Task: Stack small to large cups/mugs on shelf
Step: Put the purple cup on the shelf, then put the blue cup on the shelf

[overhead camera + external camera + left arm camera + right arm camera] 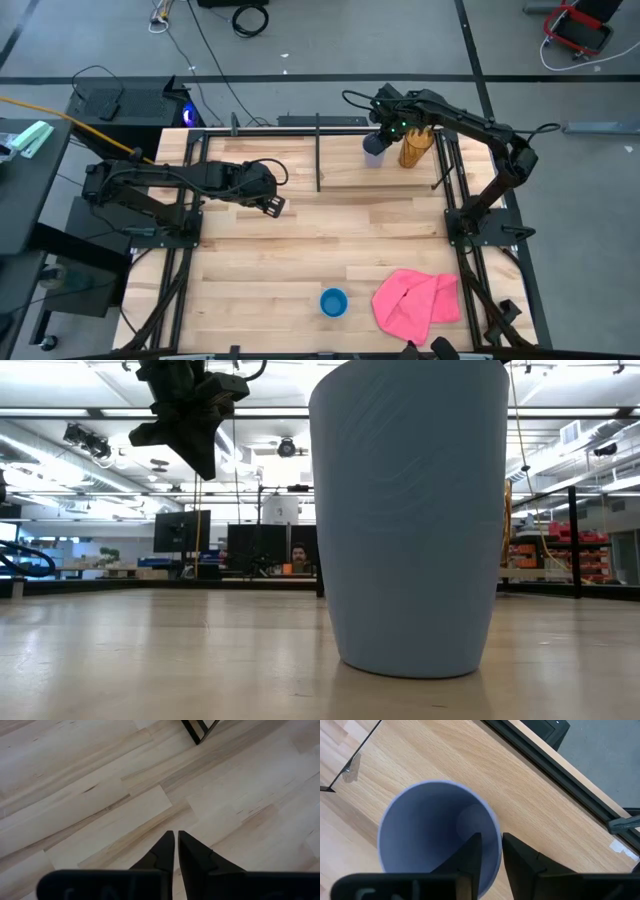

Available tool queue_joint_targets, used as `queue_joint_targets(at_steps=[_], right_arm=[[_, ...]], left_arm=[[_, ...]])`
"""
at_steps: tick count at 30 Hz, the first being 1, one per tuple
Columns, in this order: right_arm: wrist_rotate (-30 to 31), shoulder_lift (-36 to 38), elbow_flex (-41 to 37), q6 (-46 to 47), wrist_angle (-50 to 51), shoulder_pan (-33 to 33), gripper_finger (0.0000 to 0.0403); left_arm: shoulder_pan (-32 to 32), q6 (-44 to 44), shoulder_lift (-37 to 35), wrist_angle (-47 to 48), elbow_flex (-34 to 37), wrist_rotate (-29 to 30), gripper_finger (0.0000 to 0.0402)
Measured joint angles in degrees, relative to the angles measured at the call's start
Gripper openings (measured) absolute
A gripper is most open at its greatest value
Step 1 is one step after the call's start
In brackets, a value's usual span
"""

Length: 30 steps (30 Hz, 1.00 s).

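Observation:
The pale lavender cup (374, 150) is upright over the right half of the wooden shelf (345, 170), and my right gripper (385, 132) is part open astride its rim. The translucent amber cup (415, 148) stands on its base on the shelf just to the right of it. The short blue cup (333, 302) stands on its base near the table's near edge and fills the low view (415, 520). My left gripper (272, 205) is shut and empty above the table's left middle; it also shows in its wrist view (175, 840). My right gripper is part open astride the lavender cup's rim wall (494, 837), one finger (470, 855) inside the cup and the other (520, 857) outside. The fingers come from above, pointing down. The cup is upright, mouth up; whether its base rests on the shelf, I cannot tell.
A pink cloth (415, 302) lies at the near right of the table, beside the blue cup. A thin black divider post (318, 150) stands at the shelf's left end. The shelf's black frame (555, 767) runs along its far edge.

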<state>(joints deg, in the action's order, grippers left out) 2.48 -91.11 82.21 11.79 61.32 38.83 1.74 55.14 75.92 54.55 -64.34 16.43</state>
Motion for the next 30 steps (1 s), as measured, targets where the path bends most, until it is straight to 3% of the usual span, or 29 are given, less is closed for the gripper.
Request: queue_joint_targets(at_steps=[17,23,30], right_arm=[[0.01,0.02,1.69,0.23,0.05,0.00,0.0087],[0.46,0.04,7.66,0.22,2.71,0.04,0.0087],[0.64,0.05,19.32,1.87,14.92,-0.63,0.0087]], left_arm=[[0.00,0.11,0.00,0.00,0.00,0.00,0.0030],[0.00,0.15,0.00,0.00,0.00,0.00,0.0032],[0.00,0.15,0.00,0.00,0.00,0.02,0.0040]])
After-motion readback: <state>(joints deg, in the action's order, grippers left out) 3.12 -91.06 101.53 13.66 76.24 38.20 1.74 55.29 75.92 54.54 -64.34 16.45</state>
